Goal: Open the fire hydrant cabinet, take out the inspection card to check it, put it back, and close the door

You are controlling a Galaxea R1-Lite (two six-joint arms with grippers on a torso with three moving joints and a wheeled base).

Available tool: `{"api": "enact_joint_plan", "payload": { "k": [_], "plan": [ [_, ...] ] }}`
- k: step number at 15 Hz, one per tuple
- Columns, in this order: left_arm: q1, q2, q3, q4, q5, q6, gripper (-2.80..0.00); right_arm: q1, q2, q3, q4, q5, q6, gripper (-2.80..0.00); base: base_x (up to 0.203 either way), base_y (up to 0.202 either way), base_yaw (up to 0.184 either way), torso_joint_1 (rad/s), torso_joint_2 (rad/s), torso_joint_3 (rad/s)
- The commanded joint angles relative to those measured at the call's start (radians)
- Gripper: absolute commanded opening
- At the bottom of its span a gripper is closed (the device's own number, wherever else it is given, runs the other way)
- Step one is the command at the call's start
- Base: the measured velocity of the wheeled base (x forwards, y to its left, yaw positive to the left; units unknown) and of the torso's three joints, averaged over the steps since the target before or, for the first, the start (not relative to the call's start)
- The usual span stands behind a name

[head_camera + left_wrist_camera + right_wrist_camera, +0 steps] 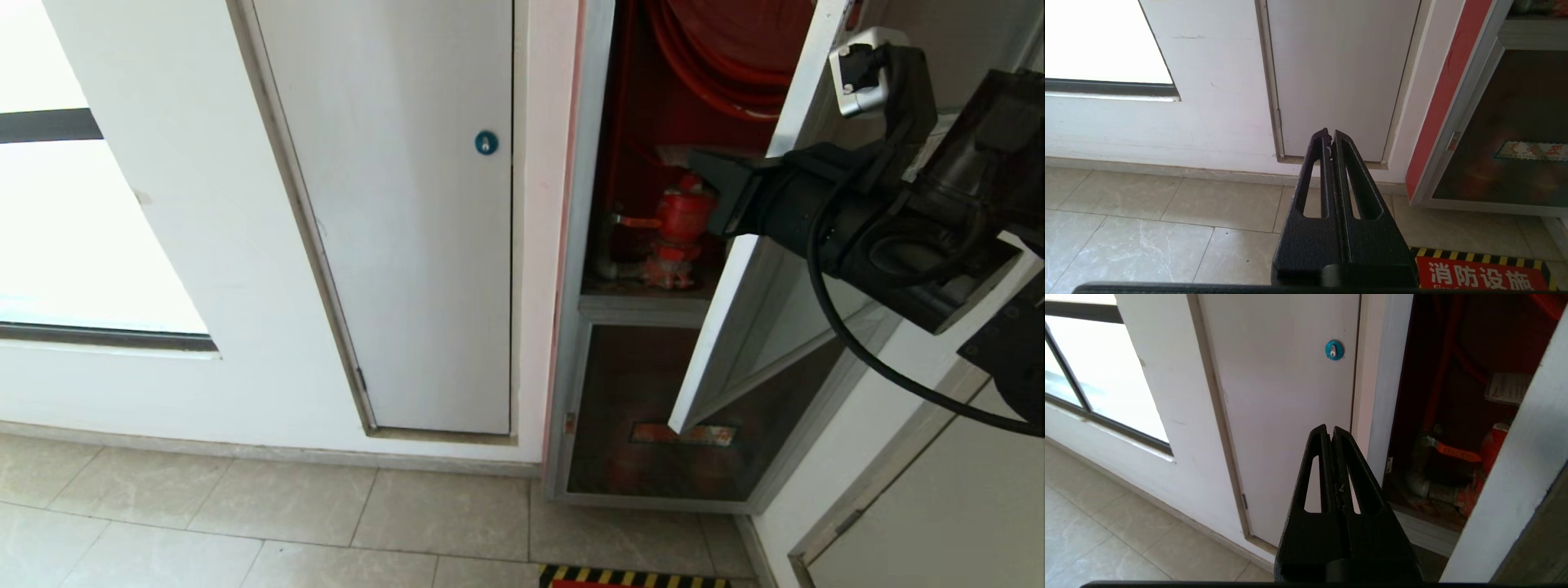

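One step looks done: the door (739,327) stands swung out from the fire hydrant cabinet (584,245), so we judge we're at the card-fetching step. Our right gripper (709,192) sits just in front of the opening, beside the door's white edge, fingers pressed together and holding nothing. The inspection card (1506,388) shows inside the cabinet, above the red valve (678,229) and below the red hose reel (718,57), partly hidden by the door edge.

Next move, our guess: spread the fingers, reach in above the valve, pinch the card's edge.

In the way: the door edge crowds the reach from the right, valve sits just below the card. Left of the cabinet is the white panel (400,212) with blue lock (486,143). Left gripper (1331,141) hangs low by the floor tiles (1147,228), fingers together, empty, idle.
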Motion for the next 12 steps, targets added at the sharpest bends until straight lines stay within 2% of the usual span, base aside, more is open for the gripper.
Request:
{"api": "enact_joint_plan", "payload": {
  "k": [1, 12],
  "plan": [
    [0.000, 0.000, 0.018, -0.001, 0.000, -0.002, -2.80, 0.000, 0.014, -0.021, -0.005, 0.000, -0.003, -2.80, 0.000, 0.000, 0.000, 0.000, 0.00, 0.000],
    [0.000, 0.000, 0.018, -0.001, 0.000, -0.002, -2.80, -0.067, 0.035, -0.054, -0.005, -0.012, 0.001, -2.80, 0.000, 0.000, 0.000, 0.000, 0.00, 0.000]
  ]
}}
